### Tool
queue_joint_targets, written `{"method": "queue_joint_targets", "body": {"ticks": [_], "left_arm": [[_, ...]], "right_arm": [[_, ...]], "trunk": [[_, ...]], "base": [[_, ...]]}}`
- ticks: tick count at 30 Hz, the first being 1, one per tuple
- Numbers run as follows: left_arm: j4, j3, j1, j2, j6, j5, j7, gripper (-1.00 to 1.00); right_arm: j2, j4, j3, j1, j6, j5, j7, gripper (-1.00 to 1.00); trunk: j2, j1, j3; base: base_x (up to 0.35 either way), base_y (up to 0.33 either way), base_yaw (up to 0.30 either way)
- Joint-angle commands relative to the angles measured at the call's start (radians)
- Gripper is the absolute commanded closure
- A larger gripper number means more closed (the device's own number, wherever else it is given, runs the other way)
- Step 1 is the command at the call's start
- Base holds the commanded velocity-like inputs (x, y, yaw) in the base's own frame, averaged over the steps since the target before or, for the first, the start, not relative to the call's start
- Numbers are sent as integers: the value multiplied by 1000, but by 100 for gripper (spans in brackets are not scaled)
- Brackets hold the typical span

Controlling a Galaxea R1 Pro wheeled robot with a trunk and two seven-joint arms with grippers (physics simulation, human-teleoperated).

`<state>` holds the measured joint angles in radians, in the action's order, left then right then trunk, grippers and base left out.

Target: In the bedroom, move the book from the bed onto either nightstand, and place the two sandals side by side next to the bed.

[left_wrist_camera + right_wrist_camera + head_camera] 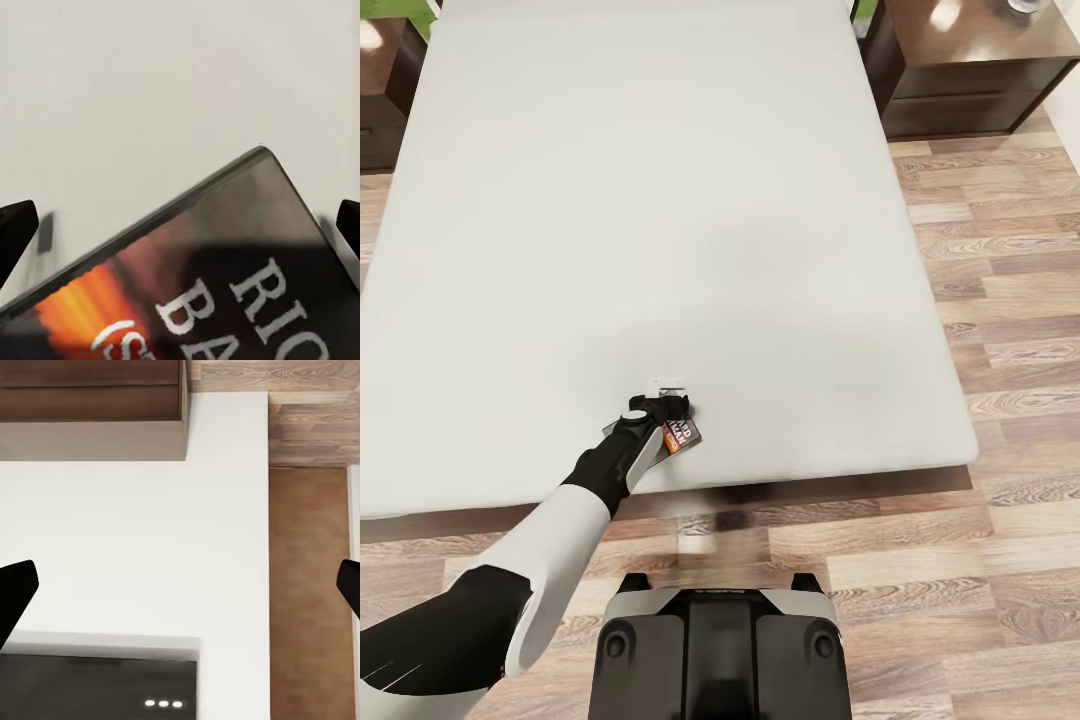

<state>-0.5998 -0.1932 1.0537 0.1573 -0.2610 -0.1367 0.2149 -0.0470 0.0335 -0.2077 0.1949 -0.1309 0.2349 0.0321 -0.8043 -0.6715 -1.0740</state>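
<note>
Dark cover, orange band, white block lettering: that's your book [682, 436], lying on the pale-grey mattress of the bed [660, 200] close to its near edge, roughly at the middle of that edge. In the left wrist view the book [210, 277] is right up close and skewed to the camera, one corner pointing out over the bare mattress, the orange glow running along one side and the big white letters across the dark part.

Your left gripper [668, 408] is down on the mattress right over the book, the arm reaching out from the lower left of the head view. Its dark fingertips [16, 232] sit spread wide at either side of the wrist picture, with the book between them and no pad touching the cover.

Your right gripper [180, 585] is spread wide too, holding nothing, looking at white surface and wood panels.

Beyond the bed's far right corner stands a nightstand [970, 70], dark brown with a glossy top. Wood-plank floor [1010, 350] runs along the bed's right side.
</note>
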Motion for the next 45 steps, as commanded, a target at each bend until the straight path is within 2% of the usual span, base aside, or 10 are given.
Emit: {"method": "queue_joint_targets", "body": {"ticks": [1, 45], "left_arm": [[-2, -6, 0, -1, -4, -11, 9, -100], [-1, -6, 0, -1, -3, -11, 9, -100]], "right_arm": [[-1, 2, -9, 0, -6, 7, 3, -100], [-1, 2, -9, 0, -6, 7, 2, -100]], "trunk": [[-1, 0, 0], [-1, 0, 0]], "base": [[-46, 0, 0], [-31, -4, 0]]}}
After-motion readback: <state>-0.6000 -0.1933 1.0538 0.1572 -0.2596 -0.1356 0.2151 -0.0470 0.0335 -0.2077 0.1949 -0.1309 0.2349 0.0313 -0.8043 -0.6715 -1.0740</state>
